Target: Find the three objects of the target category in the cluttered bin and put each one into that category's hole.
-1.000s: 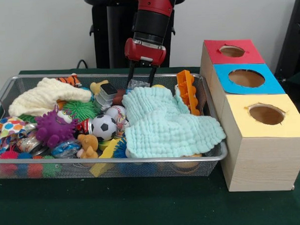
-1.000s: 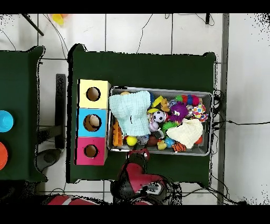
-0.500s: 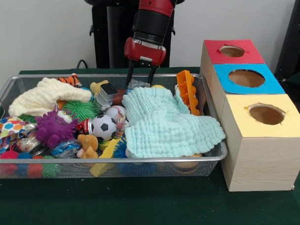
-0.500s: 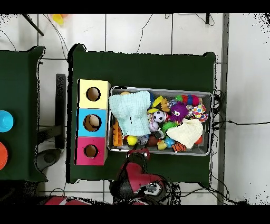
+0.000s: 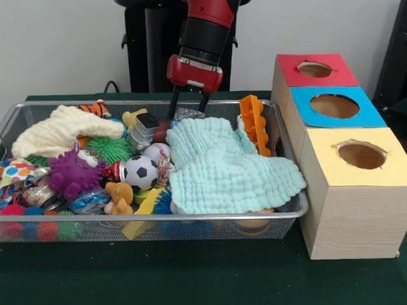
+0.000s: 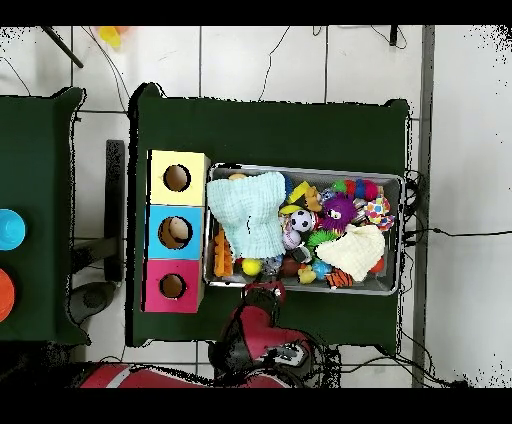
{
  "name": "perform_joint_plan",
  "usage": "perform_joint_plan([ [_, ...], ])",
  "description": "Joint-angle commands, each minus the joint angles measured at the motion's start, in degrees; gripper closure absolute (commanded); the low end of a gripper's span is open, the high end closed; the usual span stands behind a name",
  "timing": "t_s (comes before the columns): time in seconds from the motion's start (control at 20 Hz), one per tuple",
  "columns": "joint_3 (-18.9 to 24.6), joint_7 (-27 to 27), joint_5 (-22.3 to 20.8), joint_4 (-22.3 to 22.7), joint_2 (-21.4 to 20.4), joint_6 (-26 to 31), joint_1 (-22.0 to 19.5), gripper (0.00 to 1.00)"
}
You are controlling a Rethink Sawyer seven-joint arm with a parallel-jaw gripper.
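Observation:
A wire mesh bin [image 5: 145, 218] is packed with toys. A pale green cloth [image 5: 224, 165] covers its right half; in the overhead view the cloth [image 6: 250, 215] lies at the bin's left end. A soccer ball [image 5: 141, 172], a baseball [image 5: 157, 152] and a purple spiky creature [image 5: 74, 172] lie in the middle. My gripper [image 5: 187, 109] hangs open over the bin's far rim, just above the cloth's back edge, with nothing between its fingers. From overhead the gripper [image 6: 262, 290] sits at the bin's lower edge.
To the right of the bin stands a wooden box with a red hole [image 5: 314, 69], a blue hole [image 5: 334, 106] and a yellow hole [image 5: 361, 155]. A cream cloth [image 5: 62, 129] and an orange plastic toy [image 5: 254, 122] lie in the bin.
The gripper has shifted a little left in the front view. Its fingers stay open. Nothing in the bin has moved.

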Motion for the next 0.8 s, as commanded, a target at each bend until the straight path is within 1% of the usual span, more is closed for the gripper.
perform_joint_plan([
  [0.05,3.7,9.9,4.7,-8.3,1.5,-2.2,0.1,0.00],
  [0.45,3.3,8.4,3.7,-9.3,0.5,-1.0,0.0,0.00],
  [0.8,2.7,8.3,4.8,-9.5,0.0,-1.1,1.1,0.00],
])
